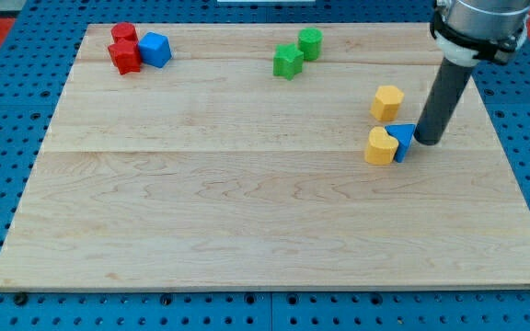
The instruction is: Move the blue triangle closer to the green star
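Note:
The blue triangle [402,140] lies at the view's right, touching a yellow block [380,146] on its left. My tip [428,142] stands right against the blue triangle's right side. The green star [288,62] lies near the view's top centre, far up and left of the triangle, with a green round block [310,42] touching it at its upper right.
A yellow hexagon block [387,101] lies just above the blue triangle. Two red blocks [124,50] and a blue cube [155,49] are grouped at the view's top left. The wooden board [247,211] ends close to the right of my tip.

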`<state>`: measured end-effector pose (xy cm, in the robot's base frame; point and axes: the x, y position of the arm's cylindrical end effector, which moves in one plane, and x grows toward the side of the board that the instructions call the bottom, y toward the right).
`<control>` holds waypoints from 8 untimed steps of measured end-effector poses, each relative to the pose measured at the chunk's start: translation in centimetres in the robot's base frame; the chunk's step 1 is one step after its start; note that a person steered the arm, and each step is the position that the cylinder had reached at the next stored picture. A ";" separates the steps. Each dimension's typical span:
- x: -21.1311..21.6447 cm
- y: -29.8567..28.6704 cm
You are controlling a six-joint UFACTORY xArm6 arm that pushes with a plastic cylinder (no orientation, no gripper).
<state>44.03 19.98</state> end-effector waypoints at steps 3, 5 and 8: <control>1.1 -1.8; -0.7 -5.6; -2.8 -5.5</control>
<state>41.20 14.49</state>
